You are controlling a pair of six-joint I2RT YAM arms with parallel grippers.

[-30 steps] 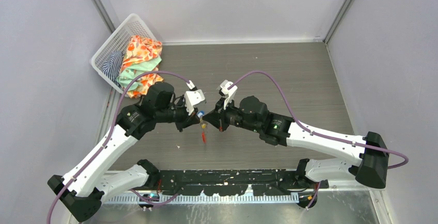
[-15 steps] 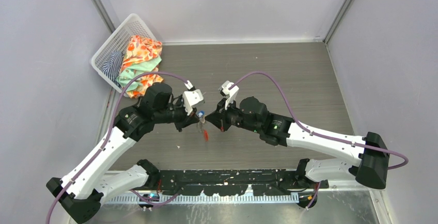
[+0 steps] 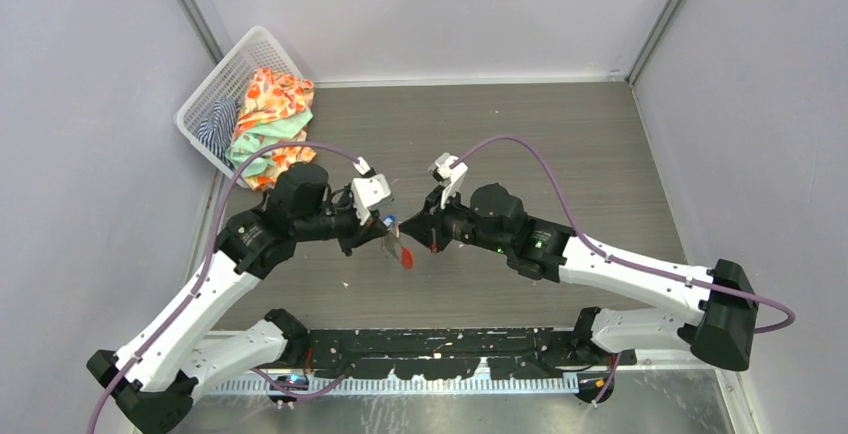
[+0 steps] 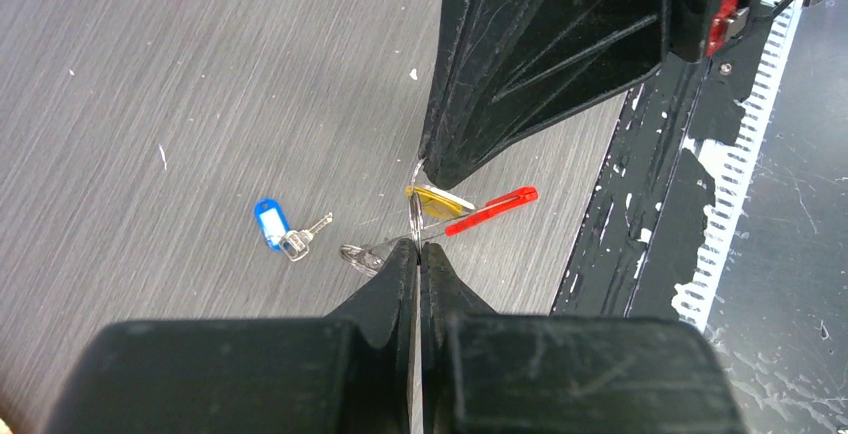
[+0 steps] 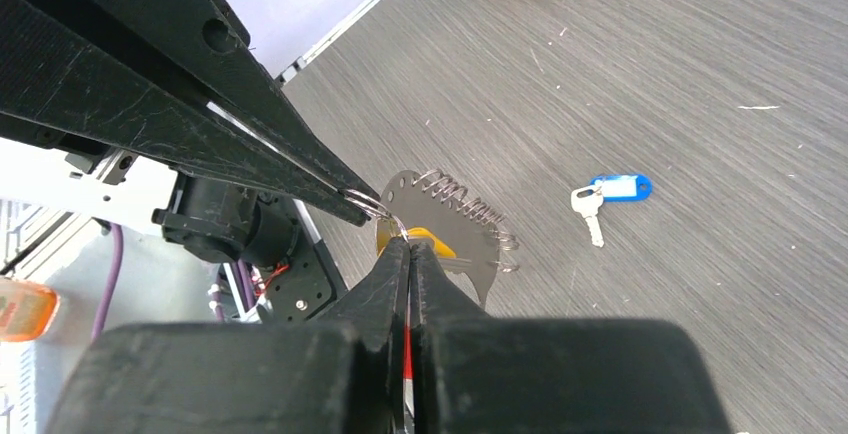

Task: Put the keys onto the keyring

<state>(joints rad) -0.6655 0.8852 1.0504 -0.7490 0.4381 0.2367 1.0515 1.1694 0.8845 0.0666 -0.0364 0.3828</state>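
Both grippers meet above the table's middle, each shut on the thin metal ring of the keyring (image 4: 413,216). My left gripper (image 4: 415,246) pinches it from one side and my right gripper (image 5: 408,244) from the other; in the top view the left gripper (image 3: 387,241) and right gripper (image 3: 408,238) almost touch. A metal strainer with a red handle hangs slanted below them (image 3: 403,256). The yellow-headed key (image 4: 436,202) hangs at the ring between the fingertips (image 5: 428,239); I cannot tell if it is threaded on. The blue-headed key (image 4: 271,224) lies loose on the table (image 5: 620,187).
A white basket (image 3: 222,80) with coloured clothes (image 3: 272,104) stands at the back left. The black base rail (image 3: 450,342) runs along the near edge. Grey walls close in both sides.
Both grippers have barely moved. The strainer has swung from hanging straight to slanting. The yellow key no longer shows in the top view.
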